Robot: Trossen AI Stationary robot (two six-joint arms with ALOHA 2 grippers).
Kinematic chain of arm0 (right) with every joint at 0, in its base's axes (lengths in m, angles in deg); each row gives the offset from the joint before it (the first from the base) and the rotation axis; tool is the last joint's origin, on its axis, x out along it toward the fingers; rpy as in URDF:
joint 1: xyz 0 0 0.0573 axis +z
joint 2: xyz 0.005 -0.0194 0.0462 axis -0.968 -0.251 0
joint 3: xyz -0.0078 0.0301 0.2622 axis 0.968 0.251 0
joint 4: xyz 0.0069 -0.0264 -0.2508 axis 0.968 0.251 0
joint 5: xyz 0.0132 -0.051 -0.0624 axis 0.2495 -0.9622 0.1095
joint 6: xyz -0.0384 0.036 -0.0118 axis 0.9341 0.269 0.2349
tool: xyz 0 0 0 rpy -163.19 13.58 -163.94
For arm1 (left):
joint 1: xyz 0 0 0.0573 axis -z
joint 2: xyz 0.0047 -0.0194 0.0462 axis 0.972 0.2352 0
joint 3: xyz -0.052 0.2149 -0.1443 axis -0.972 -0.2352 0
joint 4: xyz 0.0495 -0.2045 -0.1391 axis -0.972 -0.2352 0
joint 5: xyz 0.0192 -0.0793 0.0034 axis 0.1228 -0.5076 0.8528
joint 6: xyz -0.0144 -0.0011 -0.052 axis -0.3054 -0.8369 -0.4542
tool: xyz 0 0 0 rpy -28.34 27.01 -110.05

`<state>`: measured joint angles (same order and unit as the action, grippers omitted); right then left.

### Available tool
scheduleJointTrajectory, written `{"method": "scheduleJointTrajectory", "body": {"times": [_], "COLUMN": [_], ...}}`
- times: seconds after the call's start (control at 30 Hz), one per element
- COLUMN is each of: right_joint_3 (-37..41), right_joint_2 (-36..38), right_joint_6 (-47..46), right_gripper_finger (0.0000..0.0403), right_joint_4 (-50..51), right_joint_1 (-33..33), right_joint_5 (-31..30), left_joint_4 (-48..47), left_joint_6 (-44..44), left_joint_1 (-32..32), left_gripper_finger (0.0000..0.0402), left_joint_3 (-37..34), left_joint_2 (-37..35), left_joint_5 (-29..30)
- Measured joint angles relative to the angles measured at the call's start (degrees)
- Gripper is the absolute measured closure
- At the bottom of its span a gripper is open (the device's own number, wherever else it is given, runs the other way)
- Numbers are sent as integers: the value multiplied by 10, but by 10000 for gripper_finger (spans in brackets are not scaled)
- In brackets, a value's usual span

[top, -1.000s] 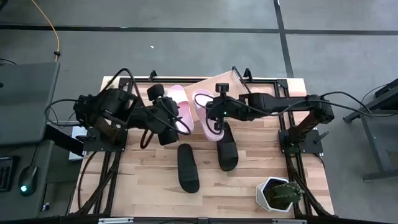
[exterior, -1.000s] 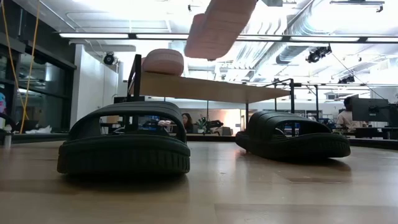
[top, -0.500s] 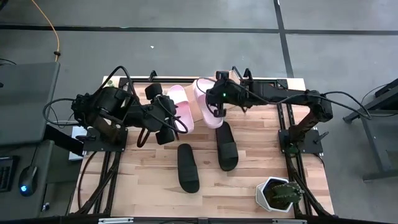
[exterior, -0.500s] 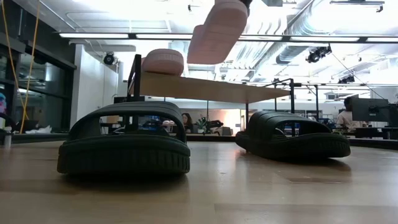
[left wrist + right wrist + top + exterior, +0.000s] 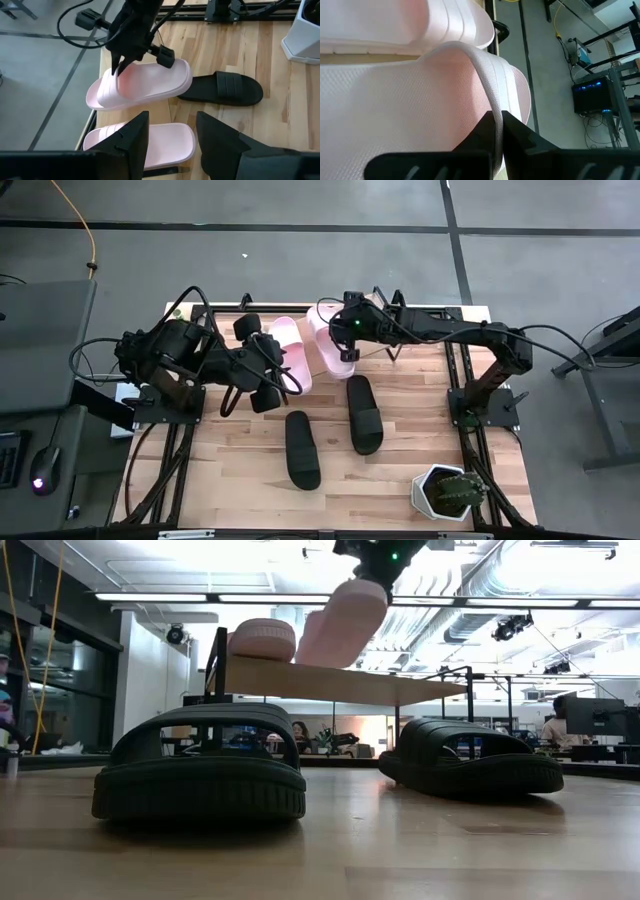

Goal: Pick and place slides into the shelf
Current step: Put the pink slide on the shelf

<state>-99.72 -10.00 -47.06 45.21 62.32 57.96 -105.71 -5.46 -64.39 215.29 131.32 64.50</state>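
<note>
My right arm is reaching across the back of the table, wrist turned down over the shelf (image 5: 392, 311). Right gripper (image 5: 497, 122) is pinching the strap edge of a pale pink slide (image 5: 331, 345), fingers (image 5: 520, 135) nearly together with only the thin strap between them. That slide is hanging tilted, its low end at or just above the shelf board; contact is hard to judge from the low view. A second pink slide (image 5: 291, 352) is lying on the shelf just beside it. My left arm is waiting near the shelf's left part, left gripper (image 5: 170, 135) with fingers apart, holding nothing, hovering over that second slide. Two black slides (image 5: 303, 449) (image 5: 364, 413) are lying on the tabletop (image 5: 230, 470), near the shelf.
</note>
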Motion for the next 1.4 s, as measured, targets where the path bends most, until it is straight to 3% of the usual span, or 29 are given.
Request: {"method": "scheduleJointTrajectory", "body": {"times": [0.7,1.4], "right_joint_3": [1,1], "right_joint_2": [-14,-73], "right_joint_6": [-7,-10], "right_gripper_finger": [403,403], "right_joint_4": [-39,-73], "right_joint_1": [-6,-3], "right_joint_5": [36,50], "left_joint_4": [2,3], "left_joint_6": [-3,-9], "left_joint_1": [0,0], "left_gripper_finger": [250,250], "left_joint_3": [0,0], "left_joint_2": [0,0], "left_joint_5": [0,0]}}
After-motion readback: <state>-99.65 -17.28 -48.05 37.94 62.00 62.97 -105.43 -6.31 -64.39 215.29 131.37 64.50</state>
